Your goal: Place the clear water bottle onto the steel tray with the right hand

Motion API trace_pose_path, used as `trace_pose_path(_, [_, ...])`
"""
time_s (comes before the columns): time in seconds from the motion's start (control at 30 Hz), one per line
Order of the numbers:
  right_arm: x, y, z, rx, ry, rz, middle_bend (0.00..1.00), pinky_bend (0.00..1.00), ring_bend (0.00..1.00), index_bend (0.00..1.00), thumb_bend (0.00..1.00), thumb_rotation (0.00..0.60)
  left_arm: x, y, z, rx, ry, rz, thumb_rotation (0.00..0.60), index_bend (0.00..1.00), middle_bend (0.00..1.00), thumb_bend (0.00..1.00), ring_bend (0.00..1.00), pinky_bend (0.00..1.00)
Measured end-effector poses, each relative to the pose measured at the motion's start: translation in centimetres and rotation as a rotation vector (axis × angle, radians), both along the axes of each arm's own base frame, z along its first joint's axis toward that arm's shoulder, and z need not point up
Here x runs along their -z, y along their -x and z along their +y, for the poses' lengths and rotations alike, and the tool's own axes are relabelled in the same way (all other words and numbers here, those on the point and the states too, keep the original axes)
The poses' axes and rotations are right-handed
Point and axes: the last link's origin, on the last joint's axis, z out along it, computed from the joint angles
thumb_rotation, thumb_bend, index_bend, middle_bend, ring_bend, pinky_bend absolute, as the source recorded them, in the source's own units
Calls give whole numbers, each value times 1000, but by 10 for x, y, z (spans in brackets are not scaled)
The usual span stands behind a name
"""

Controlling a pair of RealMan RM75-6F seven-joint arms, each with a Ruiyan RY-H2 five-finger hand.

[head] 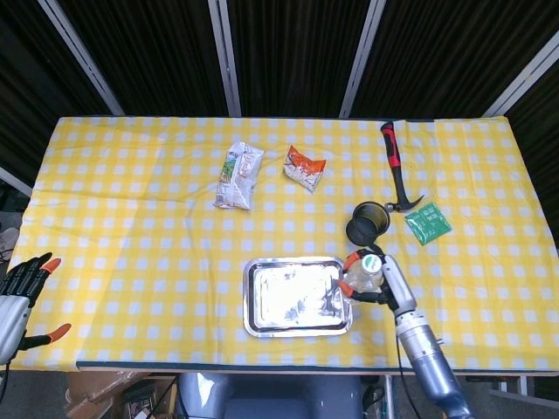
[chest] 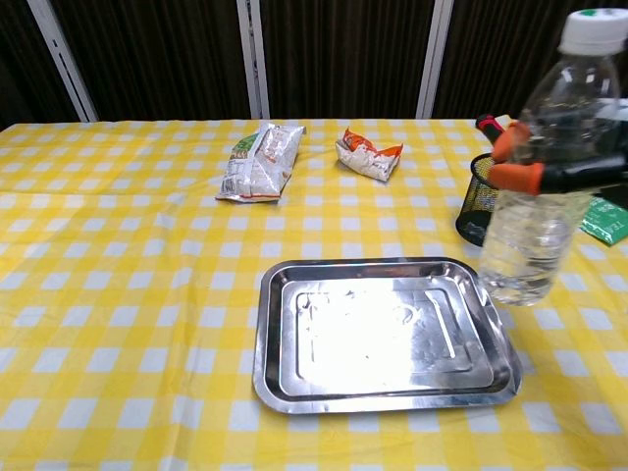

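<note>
The clear water bottle (head: 366, 270) (chest: 535, 186), white cap up, stands upright in the grip of my right hand (head: 385, 284) (chest: 564, 175), whose orange-tipped fingers wrap its middle. It is just past the right rim of the steel tray (head: 250, 298) (chest: 271, 339), and the tray holds nothing. Whether the bottle's base touches the cloth I cannot tell. My left hand (head: 21, 298) hangs off the table's front left corner, fingers apart and holding nothing.
A black mesh cup (head: 367, 223) (chest: 475, 201) stands close behind the bottle. Farther back lie a red-handled hammer (head: 396, 170), a green packet (head: 428, 223), and two snack bags (head: 238, 175) (head: 304, 168). A yellow checked cloth covers the table.
</note>
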Motion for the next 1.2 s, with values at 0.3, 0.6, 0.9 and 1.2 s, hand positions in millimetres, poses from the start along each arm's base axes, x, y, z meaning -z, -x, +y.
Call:
trace_pose_path(0.3, [-23,32,7,-5,-1,-5,677,0,319,857,880,600,6,-3,0,0,8,12,600,43,0,189,0,0])
trace_pose_path(0.6, [5,-5,6,-85,-53,-40,677,0,321,857,880,600,3,-1,1,-5,7,7,600,43,0,189,0,0])
trace_pose_path(0.9, [49,-67,2,-169,-109,-63,677,0,321,857,880,600,4,-1,2,-2,14,7,600,43,0,189,0,0])
trace_pose_path(1.2, [86,-88,-4,-139,-140,-46,677,0,321,857,879,600,1,1,4,-8,9,-3,600,43,0,189,0,0])
